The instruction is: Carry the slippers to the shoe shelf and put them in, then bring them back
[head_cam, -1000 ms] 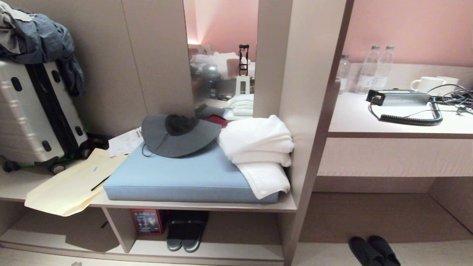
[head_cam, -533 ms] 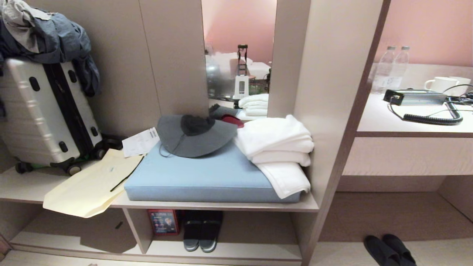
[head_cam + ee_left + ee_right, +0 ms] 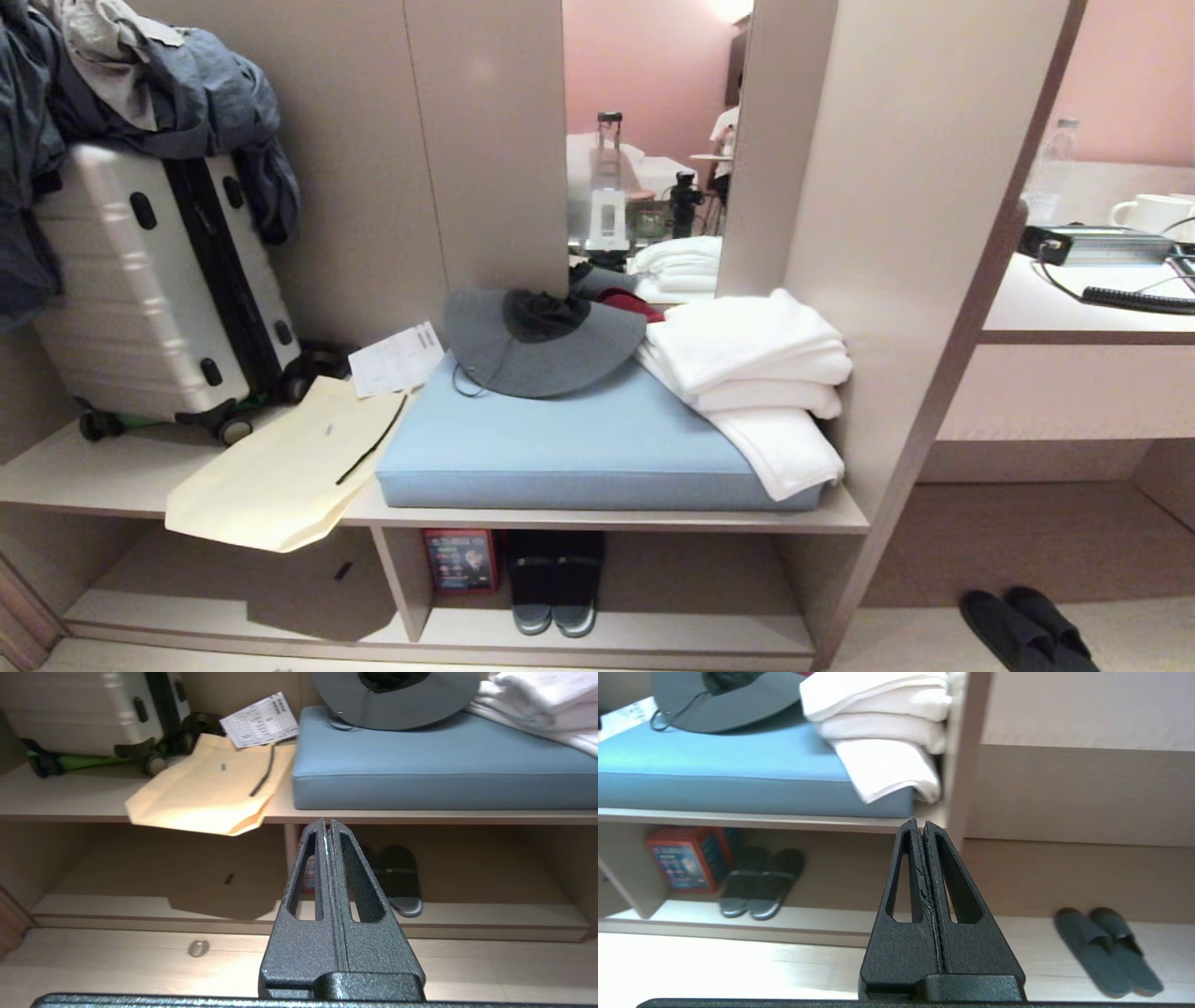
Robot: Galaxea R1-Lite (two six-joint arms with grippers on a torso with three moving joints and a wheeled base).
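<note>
The slippers [image 3: 1027, 627], a plain dark pair, lie side by side on the floor under the desk at the far right, partly cut by the picture's edge; the right wrist view shows the slippers [image 3: 1106, 952] whole. The shoe shelf [image 3: 653, 637] is the low cubby under the bench, with an upright divider [image 3: 397, 583]. My left gripper [image 3: 325, 823] is shut and empty, facing the divider from a distance. My right gripper [image 3: 920, 823] is shut and empty too, facing the upright panel between cubby and desk. Neither arm shows in the head view.
Another dark pair with pale sole rims [image 3: 555, 583] and a red box [image 3: 459, 560] stand in the cubby's right bay. On the bench lie a blue cushion [image 3: 579, 448], grey hat [image 3: 541, 341], white towels [image 3: 756, 373], a paper bag [image 3: 280, 467] and a suitcase [image 3: 149, 289].
The whole scene has shifted to the right in the head view, so the camera has moved left. The things themselves have not moved.
</note>
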